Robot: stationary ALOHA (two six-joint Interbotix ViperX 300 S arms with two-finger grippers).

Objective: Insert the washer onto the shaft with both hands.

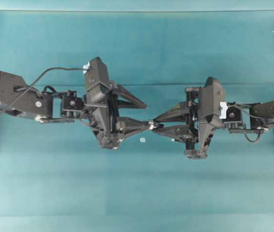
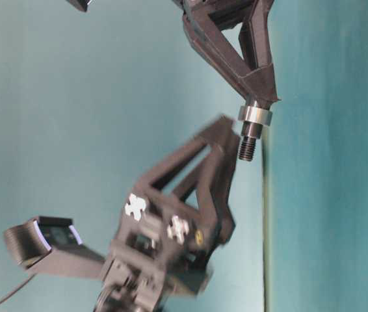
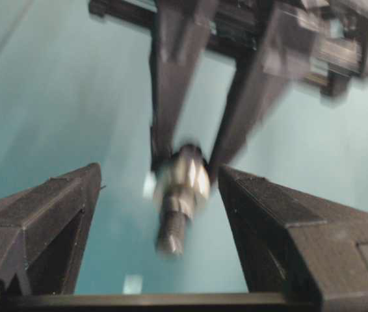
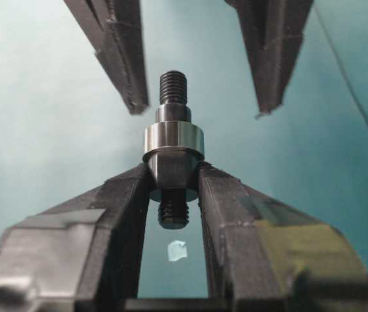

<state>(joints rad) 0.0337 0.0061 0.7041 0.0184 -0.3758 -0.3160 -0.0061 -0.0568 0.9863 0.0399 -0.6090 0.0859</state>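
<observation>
We see the right gripper (image 4: 173, 188) reaching in level from the right, its fingers pinched on the shaft (image 4: 172, 133), which points its threaded end toward the other arm. The washer (image 4: 173, 142) sits on the shaft just beyond those fingertips. The left gripper (image 3: 161, 214) faces it nose to nose (blurred in its own camera), fingers spread wide either side of the shaft's tip, holding nothing.
</observation>
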